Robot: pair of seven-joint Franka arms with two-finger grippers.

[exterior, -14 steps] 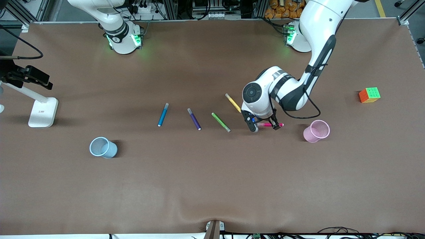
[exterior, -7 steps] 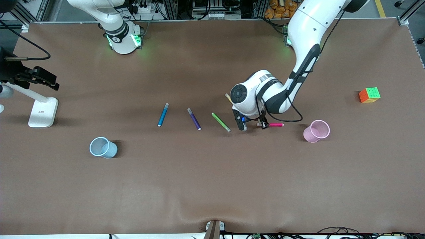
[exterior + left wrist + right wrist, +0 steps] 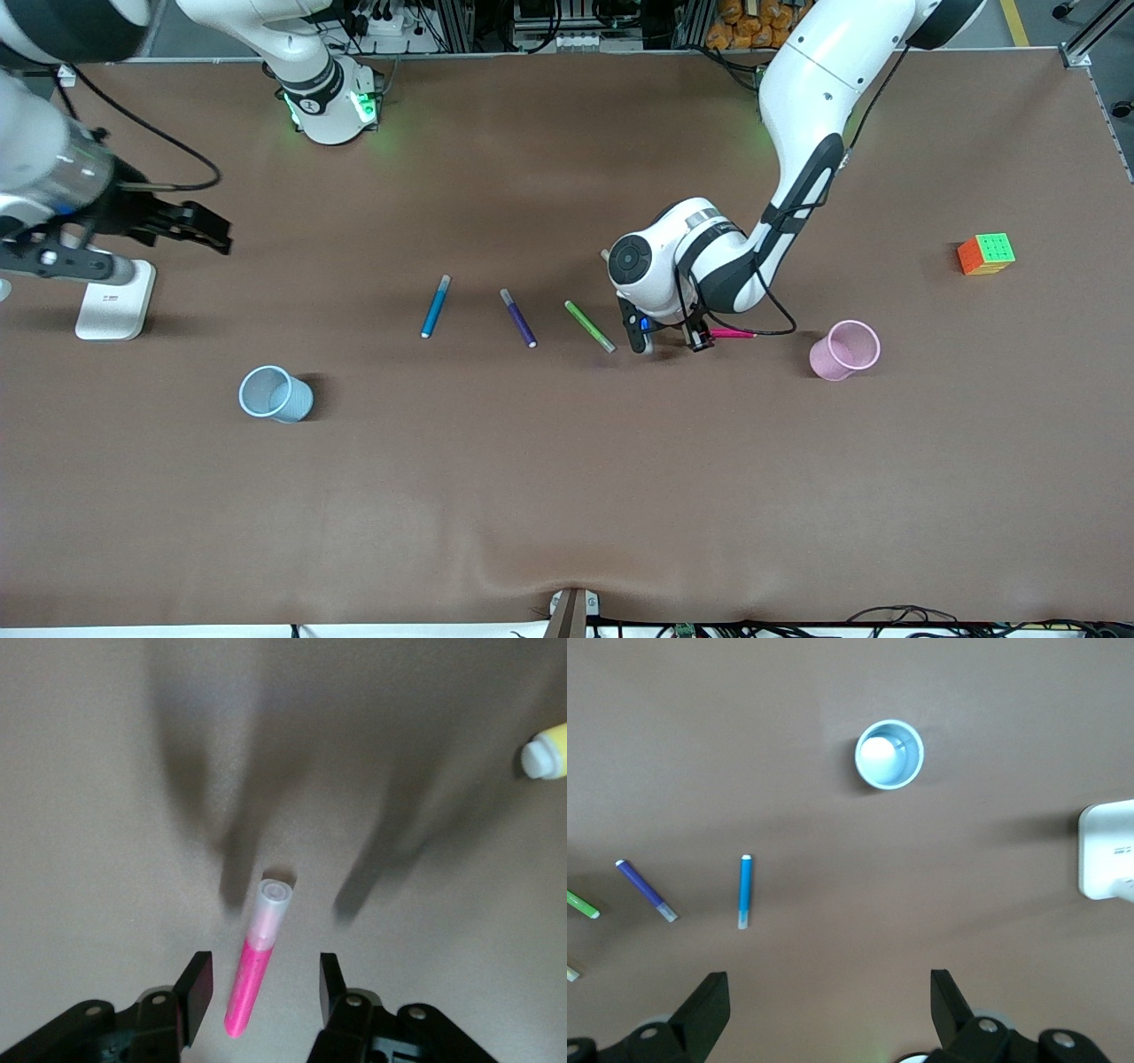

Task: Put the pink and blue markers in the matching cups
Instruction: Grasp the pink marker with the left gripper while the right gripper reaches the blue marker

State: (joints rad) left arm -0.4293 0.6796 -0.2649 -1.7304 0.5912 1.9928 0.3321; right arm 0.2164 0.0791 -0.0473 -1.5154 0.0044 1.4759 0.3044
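Note:
The pink marker (image 3: pixel 733 333) lies flat on the table, toward the right arm's end from the pink cup (image 3: pixel 844 350). My left gripper (image 3: pixel 669 341) is low over the marker's capped end. In the left wrist view the pink marker (image 3: pixel 250 983) lies between the part-open jaws of my left gripper (image 3: pixel 266 979), with a gap on each side. The blue marker (image 3: pixel 435 307) lies flat, farther from the front camera than the upright blue cup (image 3: pixel 275 393). My right gripper (image 3: pixel 213 235) hangs wide open and empty, high over the right arm's end of the table. Its wrist view shows the blue cup (image 3: pixel 889 754) and blue marker (image 3: pixel 745 890).
A purple marker (image 3: pixel 518 317) and a green marker (image 3: pixel 590 326) lie between the blue and pink ones. A yellow marker (image 3: pixel 547 753) lies mostly under the left wrist. A colour cube (image 3: pixel 986 253) sits toward the left arm's end. A white stand (image 3: pixel 115 301) is under the right gripper.
My left gripper slid along the pink marker toward its capped end and its jaws narrowed around it. The right arm swung into view over the white stand.

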